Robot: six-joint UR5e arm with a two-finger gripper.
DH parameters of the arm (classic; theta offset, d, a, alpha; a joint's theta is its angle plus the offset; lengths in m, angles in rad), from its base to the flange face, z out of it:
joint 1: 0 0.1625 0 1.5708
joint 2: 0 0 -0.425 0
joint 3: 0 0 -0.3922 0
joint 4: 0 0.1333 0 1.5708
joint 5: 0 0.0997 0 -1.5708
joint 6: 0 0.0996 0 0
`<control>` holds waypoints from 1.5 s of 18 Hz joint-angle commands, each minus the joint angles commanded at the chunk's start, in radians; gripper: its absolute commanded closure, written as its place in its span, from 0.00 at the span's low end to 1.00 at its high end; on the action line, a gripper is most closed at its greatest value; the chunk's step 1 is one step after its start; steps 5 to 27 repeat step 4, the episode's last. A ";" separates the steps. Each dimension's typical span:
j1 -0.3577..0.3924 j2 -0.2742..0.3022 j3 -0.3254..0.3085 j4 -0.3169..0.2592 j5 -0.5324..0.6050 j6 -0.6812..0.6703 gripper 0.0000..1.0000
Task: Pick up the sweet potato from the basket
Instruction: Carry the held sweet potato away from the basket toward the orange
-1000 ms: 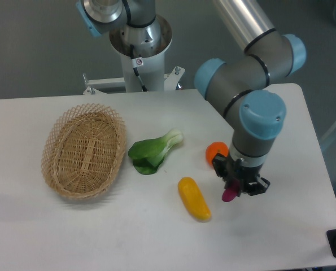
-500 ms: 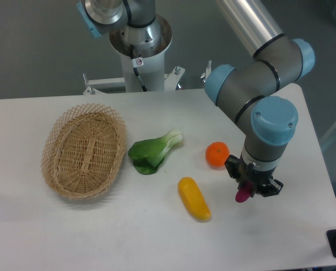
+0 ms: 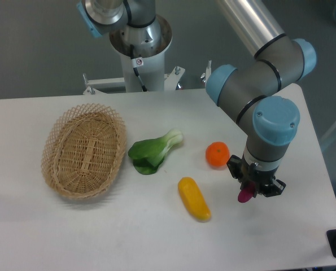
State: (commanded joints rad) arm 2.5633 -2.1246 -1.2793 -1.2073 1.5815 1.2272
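Black two-finger gripper (image 3: 250, 188) clenched on small reddish-purple sweet potato (image 3: 245, 195), well apart from empty oval wicker basket (image 3: 84, 151). We keep grip firm, tuber hanging vertical, clear of round orange fruit (image 3: 217, 154).

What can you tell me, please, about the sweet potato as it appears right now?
Only the lower end of the sweet potato shows: a small, smooth, reddish-purple tip poking down out of the pincer, which is closed on it. The rest is hidden by the pincer, so its full shape cannot be seen. It points downward over the white table at the right, far from the basket, with the orange fruit to its upper left. Whether it touches the table cannot be told.
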 joint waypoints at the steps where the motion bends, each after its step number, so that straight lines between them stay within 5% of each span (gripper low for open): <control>1: 0.000 0.000 0.000 0.000 0.000 0.000 0.73; 27: 0.000 -0.002 -0.005 0.003 0.000 0.000 0.73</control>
